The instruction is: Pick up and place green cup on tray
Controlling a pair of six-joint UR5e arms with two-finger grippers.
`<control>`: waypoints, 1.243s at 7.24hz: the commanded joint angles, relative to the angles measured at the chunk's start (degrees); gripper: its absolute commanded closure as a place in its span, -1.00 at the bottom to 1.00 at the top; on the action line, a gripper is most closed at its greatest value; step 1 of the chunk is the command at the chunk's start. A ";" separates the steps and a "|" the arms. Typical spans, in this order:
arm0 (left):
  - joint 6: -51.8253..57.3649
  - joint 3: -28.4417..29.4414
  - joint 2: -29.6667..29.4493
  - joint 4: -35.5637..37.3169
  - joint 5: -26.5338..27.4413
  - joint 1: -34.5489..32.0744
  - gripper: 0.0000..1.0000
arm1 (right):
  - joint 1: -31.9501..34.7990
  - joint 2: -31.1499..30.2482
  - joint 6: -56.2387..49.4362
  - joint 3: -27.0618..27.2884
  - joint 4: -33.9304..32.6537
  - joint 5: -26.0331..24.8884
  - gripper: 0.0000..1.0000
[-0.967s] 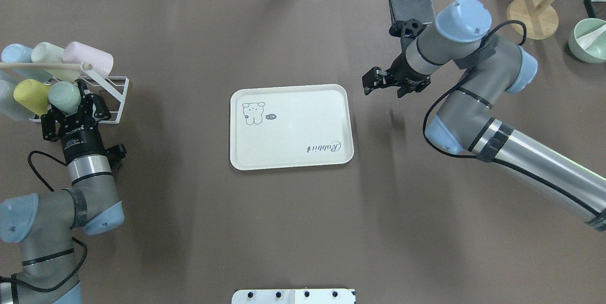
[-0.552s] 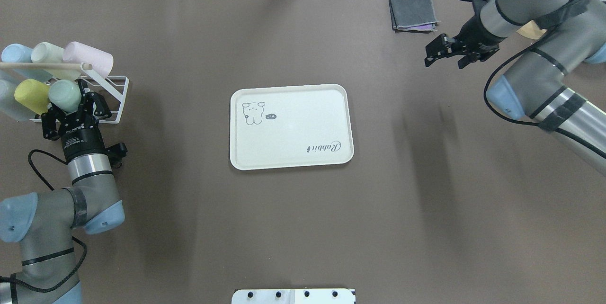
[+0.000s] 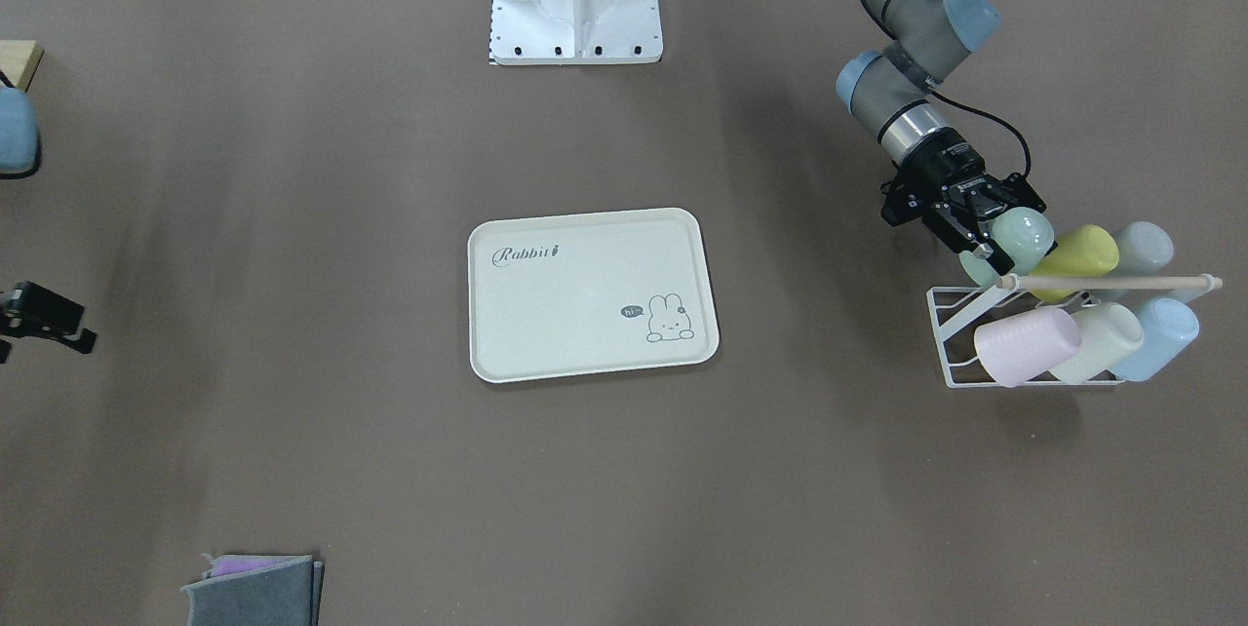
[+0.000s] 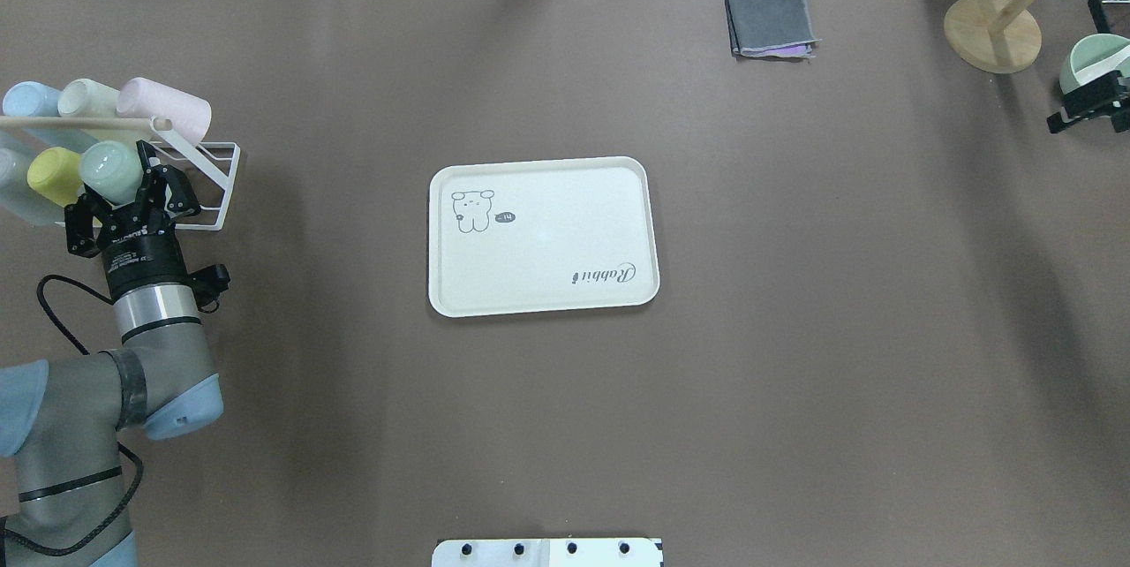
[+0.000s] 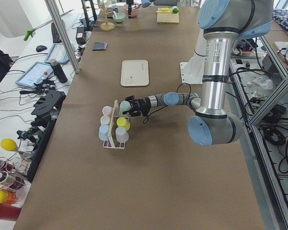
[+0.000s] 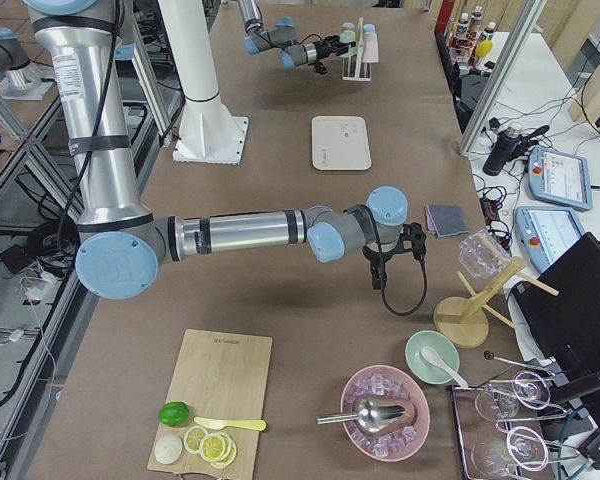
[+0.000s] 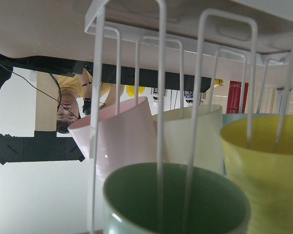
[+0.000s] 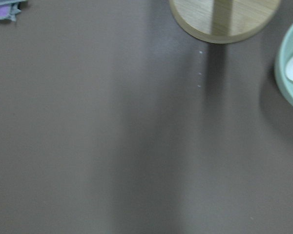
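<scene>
Two fingers of the left gripper (image 3: 987, 234) grasp the green cup (image 3: 1024, 238), which lies on the wire rack (image 3: 939, 333) at the surface's edge. Overhead, the tray (image 4: 543, 236) sits mid-surface, well apart from the cup. The right gripper (image 4: 1088, 108) hangs beside a bowl (image 4: 1090, 55), and its fingers are wide open. In the left wrist view, rack wires enter the green cup, just beside a yellow cup (image 7: 263, 165).

Brown table (image 8: 112, 146) with round wooden base (image 8: 224, 19), mint bowl (image 8: 292, 68), folded cloth (image 8: 2, 7).
</scene>
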 commanded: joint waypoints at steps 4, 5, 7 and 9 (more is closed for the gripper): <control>1.59 -4.96 3.37 -2.53 -0.50 0.00 1.00 | 10.33 -5.64 -12.59 2.69 -18.26 -3.49 -1.00; 1.60 -5.84 3.98 -2.73 -0.68 0.00 1.00 | 12.16 -7.12 -16.27 2.69 -19.06 -5.52 -1.00; 1.94 -9.69 6.87 -5.34 -0.77 0.00 1.00 | 13.50 -7.49 -16.04 1.99 -19.24 -6.15 -1.00; 14.01 -11.99 8.03 -14.62 -0.86 -0.17 1.00 | 13.59 -8.80 -15.69 2.33 -18.98 -7.47 -1.00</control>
